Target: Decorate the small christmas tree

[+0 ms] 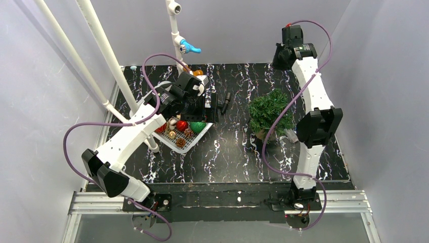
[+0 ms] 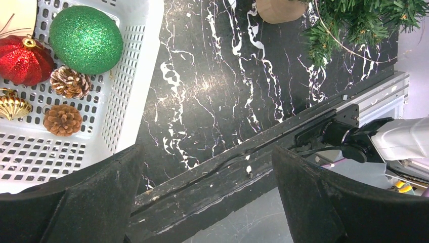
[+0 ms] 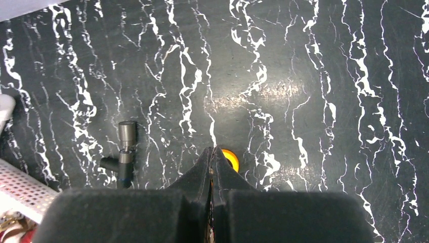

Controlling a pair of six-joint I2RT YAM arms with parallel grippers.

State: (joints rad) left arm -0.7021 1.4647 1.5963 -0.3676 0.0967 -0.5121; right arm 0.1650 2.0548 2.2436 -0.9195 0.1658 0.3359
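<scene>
Currently my left claw is released, jaws spread wide, nothing between them. My right claw is clenched on nothing, tips together above the black white-veined marble tabletop.

Small dark-green bristly christmas tree stands upright, apart from my left claw on the side away from the basket, across bare marble. Its brown base shows ahead of that claw.

Just beside the left claw on the other side is a white perforated plastic basket. It holds a green glitter ball, a red glitter ornament, pine cones and a gold ribbed piece.

Tiny orange thing sits just past my right claw's tips, half hidden, can't tell what it is.

Risks, my judgement:
- No ornament is grasped yet, so a pick comes first.
- The glitter ball is round and may squirt out of a pinch.
- A low approach could catch the basket wall and drag the basket.
- Right arm's purple cable hangs across the tree, so a swing might snag branches and tip it.
- The tree looks light, and a hard push while hanging would topple it.
</scene>
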